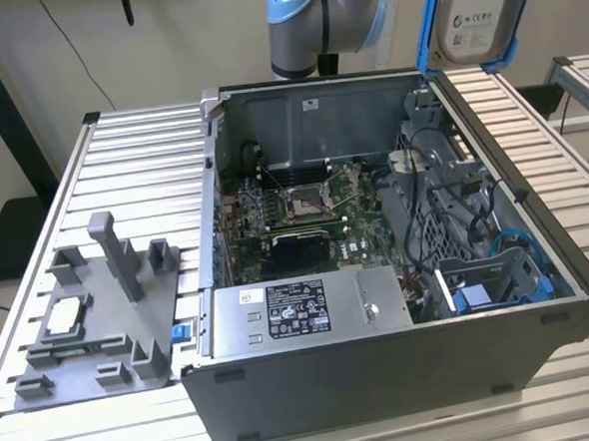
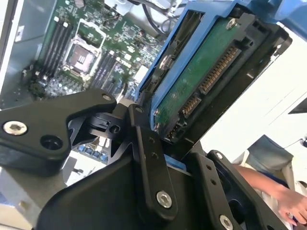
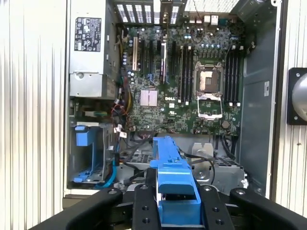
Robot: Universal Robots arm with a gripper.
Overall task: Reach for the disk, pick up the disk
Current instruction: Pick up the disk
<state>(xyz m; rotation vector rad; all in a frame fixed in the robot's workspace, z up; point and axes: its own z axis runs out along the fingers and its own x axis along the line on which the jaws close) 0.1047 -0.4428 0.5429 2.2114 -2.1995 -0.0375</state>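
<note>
One flat silver-grey hard drive in its bright blue plastic bracket, the disk [image 1: 474,15], hangs in the air above the far corner of the open grey computer case [image 1: 404,374], clear of the drive cage. In both wrist views the black two-fingered gripper [image 3: 178,201] is clamped on the bracket's end, fingers [image 2: 148,163] pressed to either side. From where I stand, doing this well means keeping that squeeze firm and the drive level, since the grip sits at one end and the green circuit-board underside faces out, exposed to knocks against the case wall.
</note>
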